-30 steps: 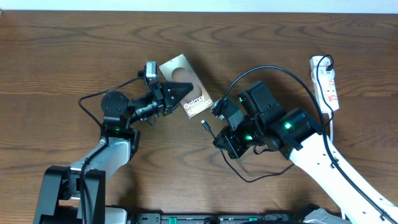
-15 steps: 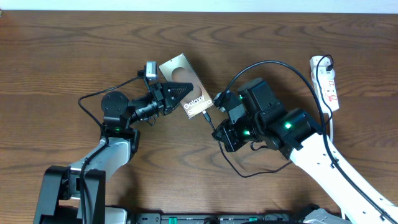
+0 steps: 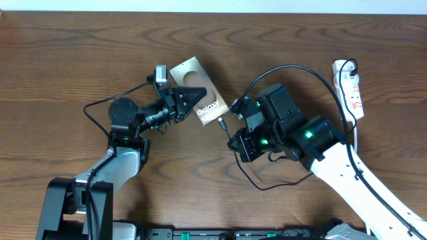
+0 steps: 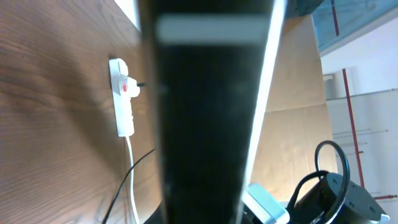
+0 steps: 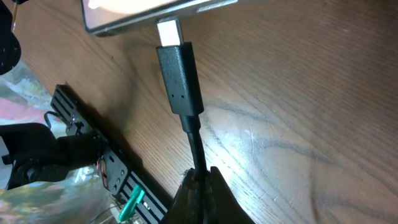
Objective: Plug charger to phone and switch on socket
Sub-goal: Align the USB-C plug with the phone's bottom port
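Some of phone (image 3: 187, 71) under left pincer (image 3: 200, 95)

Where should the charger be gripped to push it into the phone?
Grip the charger on the neck behind its black connector, coming from the cable side, away from the phone. Its metal tip faces the phone's edge, so the front must stay free.

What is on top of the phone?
The left claw has a black finger lying across the phone, near its middle. The finger hides part of the phone's face, so what is printed there cannot be seen.
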Available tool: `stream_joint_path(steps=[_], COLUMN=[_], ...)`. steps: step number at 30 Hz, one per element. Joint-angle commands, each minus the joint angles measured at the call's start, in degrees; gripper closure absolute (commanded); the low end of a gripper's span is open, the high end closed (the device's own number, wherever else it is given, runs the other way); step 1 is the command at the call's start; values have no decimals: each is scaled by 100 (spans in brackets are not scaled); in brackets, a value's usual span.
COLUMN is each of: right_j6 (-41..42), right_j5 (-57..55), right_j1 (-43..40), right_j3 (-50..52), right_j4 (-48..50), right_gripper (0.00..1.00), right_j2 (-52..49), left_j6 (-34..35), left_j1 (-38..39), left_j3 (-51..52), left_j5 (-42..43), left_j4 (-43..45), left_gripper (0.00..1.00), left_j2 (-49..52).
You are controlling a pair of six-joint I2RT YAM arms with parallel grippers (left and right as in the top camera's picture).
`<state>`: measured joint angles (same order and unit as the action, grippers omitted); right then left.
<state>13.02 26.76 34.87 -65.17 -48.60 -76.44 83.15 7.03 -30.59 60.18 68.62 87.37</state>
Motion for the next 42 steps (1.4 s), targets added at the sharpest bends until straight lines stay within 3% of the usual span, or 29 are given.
stream_joint_path(steps=[1,14,42], right_j6=[48,72,247], right_j5=[105,103,404], right_j1=[48,48,46], right_j3=[15,15,15], right_j4=[-15,15,9], right_gripper=[99,99,99], right_j2=[24,26,-9], left_j6=[59,337,197], left_j1=[9,9,9], left_j3=[-203,-203,-201], left_j5=[-111,-146,68], left_j4=[92,94,96], left_gripper=[93,93,93], left_j2=[-52,-52,-52])
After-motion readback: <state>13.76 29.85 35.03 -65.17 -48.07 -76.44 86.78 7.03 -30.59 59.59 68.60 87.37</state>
